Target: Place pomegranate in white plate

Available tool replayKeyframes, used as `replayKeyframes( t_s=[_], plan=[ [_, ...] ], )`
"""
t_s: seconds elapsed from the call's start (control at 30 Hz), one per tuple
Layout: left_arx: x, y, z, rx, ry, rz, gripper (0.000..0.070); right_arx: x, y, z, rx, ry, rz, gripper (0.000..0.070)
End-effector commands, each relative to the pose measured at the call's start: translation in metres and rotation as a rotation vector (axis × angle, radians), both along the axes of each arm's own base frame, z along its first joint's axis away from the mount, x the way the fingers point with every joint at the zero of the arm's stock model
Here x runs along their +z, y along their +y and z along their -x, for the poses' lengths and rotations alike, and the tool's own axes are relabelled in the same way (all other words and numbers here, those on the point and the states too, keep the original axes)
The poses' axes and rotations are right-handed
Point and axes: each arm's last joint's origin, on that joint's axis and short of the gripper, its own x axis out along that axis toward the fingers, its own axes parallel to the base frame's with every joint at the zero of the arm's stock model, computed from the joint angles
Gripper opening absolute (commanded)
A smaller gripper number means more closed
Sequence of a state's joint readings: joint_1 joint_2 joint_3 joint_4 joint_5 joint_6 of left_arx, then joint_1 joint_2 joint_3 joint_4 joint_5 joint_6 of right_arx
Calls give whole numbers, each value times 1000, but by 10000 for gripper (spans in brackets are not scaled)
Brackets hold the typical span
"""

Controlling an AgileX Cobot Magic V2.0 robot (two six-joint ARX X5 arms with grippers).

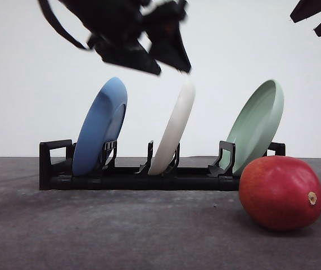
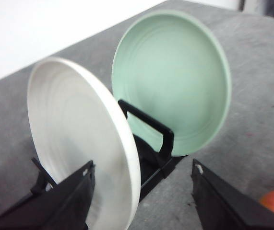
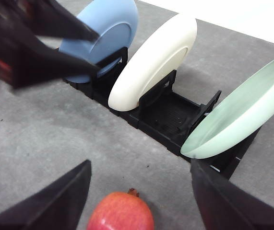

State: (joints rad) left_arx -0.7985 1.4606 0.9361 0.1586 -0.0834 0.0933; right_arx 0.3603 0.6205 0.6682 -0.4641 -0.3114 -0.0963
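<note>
Rack (image 1: 149, 179): blue, white plate (image 1: 174, 130), green upright | pomegranate (image 1: 281, 192) on table

Left tool (image 2: 141, 191) spread wide, empty; right tool (image 3: 139, 191) likewise, raised

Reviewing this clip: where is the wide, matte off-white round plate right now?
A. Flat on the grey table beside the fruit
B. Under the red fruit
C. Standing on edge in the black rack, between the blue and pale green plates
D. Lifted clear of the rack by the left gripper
C: the wide, matte off-white round plate stands tilted in the black slotted rack, with the blue round plate on one side and the pale green round plate on the other.
</note>
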Motion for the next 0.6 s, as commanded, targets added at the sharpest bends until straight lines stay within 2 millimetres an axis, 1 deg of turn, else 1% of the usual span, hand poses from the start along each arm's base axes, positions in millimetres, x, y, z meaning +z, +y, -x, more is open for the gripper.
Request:
replayKeyframes(
  t_s=[0.0, 0.3, 0.4, 0.47, 0.5, 0.57],
  plan=[
    [-2, -11, -5, 36, 9, 18, 379, 6, 1, 0, -3, -10, -16, 419],
    [-32, -41, -35, 122, 36, -71, 378, 4, 0, 1, -5, 3, -10, 418],
    [-38, -46, -43, 134, 42, -83, 377, 4, 0, 0, -22, 1, -3, 418],
    [-40, -48, -45, 134, 45, -86, 374, 4, 0, 0, -27, 0, -1, 418],
    [-40, -48, -45, 134, 45, -87, 368, 4, 0, 0, -27, 0, -1, 418],
    [-40, -48, -45, 134, 46, -87, 302, 4, 0, 0, -28, -1, -1, 418]
  ],
)
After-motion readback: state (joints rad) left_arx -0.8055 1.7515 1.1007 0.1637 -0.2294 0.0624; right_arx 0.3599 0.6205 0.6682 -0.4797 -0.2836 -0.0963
